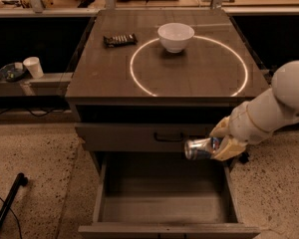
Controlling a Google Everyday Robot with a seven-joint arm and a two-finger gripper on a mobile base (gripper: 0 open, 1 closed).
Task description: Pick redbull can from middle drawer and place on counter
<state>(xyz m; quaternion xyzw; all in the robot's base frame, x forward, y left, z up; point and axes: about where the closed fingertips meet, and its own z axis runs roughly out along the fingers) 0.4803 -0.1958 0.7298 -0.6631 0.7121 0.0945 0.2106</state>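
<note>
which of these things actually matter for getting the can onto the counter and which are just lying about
Part of the job: redbull can, held sideways in the gripper above the open middle drawer; counter, where it goes.
Just lying about: white bowl and snack bar on the counter; paper cup off to the left.

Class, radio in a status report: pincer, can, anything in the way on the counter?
Pincer shut on can, over right side of drawer. Can sideways, below counter. Bowl, snack bar sit far back on counter.
</note>
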